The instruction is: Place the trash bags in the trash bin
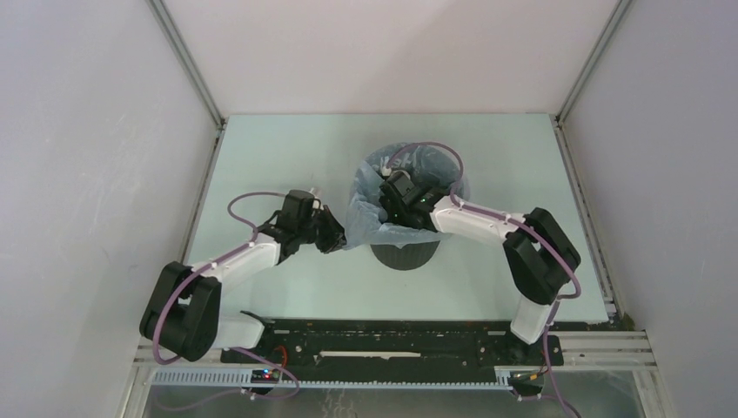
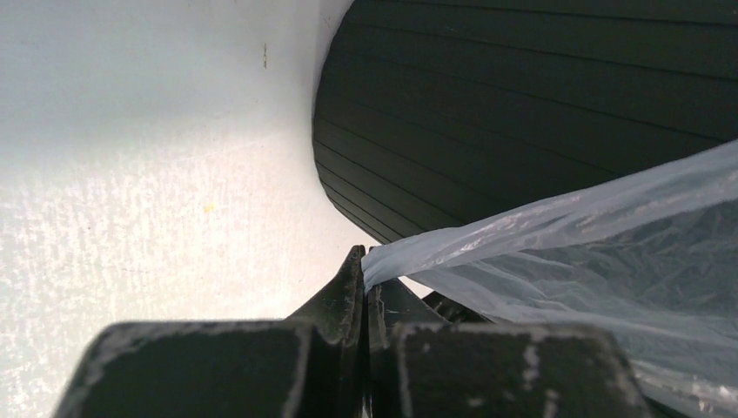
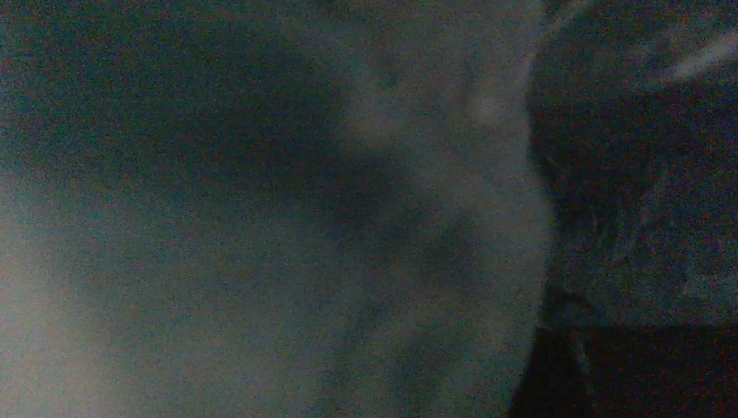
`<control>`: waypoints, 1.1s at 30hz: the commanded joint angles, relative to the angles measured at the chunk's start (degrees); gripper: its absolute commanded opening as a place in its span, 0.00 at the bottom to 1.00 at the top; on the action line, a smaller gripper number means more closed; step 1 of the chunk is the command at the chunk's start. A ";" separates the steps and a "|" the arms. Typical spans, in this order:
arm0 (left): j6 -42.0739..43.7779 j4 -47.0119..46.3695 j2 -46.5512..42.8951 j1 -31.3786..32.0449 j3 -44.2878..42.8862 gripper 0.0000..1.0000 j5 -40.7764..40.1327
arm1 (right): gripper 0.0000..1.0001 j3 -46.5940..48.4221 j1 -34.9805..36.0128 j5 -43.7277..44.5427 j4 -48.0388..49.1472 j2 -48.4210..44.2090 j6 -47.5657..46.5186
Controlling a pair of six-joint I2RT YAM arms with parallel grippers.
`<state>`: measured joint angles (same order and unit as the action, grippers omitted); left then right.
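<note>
Trash bag [image 1: 359,216]: one, pale blue film, sits in and over the mouth of the trash bin [image 1: 405,255]. Its edge is folded out over the bin's left and near rim and hangs down the outer wall; film also shows along the far rim. One black bin, upright, near the middle of the table [image 1: 278,157], a little toward the far side.

Left gripper [image 1: 336,235] is just left of the bin, low by its wall. In the left wrist view its jaws are pressed together, pinching a corner of the film, which runs taut from the tips up to the right across the ribbed wall.

Right gripper [image 1: 398,207] reaches down into the bin mouth from the right. Its fingers are hidden in the top view and the right wrist view is dark and blurred, mostly pale film close up, so I cannot tell the jaw state.

Bare table surface shows on all sides of the bin, widest at far left and far right. White walls with metal rails bound the left, right and far edges. Two arms, one purple cable on each.
</note>
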<state>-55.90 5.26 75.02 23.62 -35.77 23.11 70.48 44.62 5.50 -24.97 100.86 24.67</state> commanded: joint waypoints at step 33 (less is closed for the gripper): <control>4.88 6.19 -3.67 1.69 -6.35 0.14 -2.77 | 0.71 18.84 -4.72 0.10 -14.21 -16.91 -5.76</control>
<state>-52.86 10.90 73.30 24.88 -38.17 21.12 86.67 40.34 4.36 -35.40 83.15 21.21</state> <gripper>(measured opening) 0.106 0.700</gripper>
